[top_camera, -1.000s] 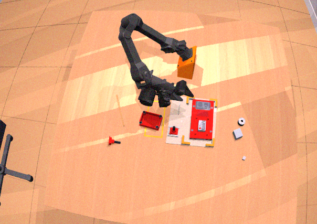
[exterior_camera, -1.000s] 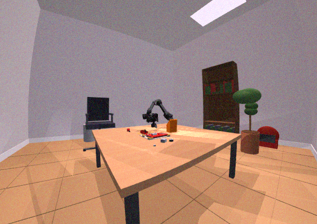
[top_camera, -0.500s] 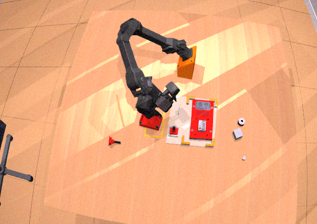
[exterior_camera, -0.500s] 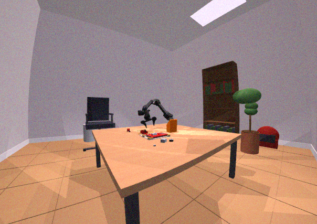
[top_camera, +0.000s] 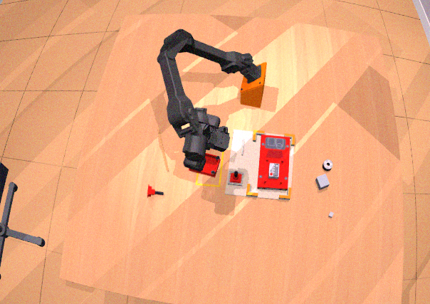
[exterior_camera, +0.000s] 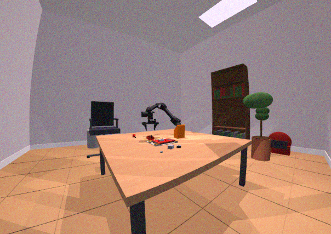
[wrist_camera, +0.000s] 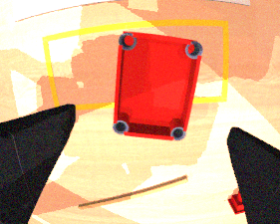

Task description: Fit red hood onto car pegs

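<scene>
The red hood (top_camera: 212,165) (exterior_camera: 150,137) (wrist_camera: 156,84) lies on the table left of the jig, partly over a yellow outline. Its hollow side appears to face up, with a dark-ringed boss at each corner. The red chassis (top_camera: 264,166) (exterior_camera: 167,141) sits in the jig (top_camera: 255,137) between orange corner brackets. The engine block (top_camera: 273,170) is on its deck, with small dark pegs around it. My gripper (exterior_camera: 150,129) (wrist_camera: 155,123) is wide open and empty, above the table and pointing down. The hood shows between and beyond the fingertips in the wrist view. The arm covers part of it in the top view.
A red piece with a black knob (top_camera: 236,177) stands on the jig's left part. Another red piece (top_camera: 151,191) (wrist_camera: 236,203) lies farther left. A wheel (top_camera: 329,165), grey block (top_camera: 322,181) and tiny cube (top_camera: 331,214) lie right. The orange arm mount (top_camera: 253,94) (exterior_camera: 179,131) stands behind the jig.
</scene>
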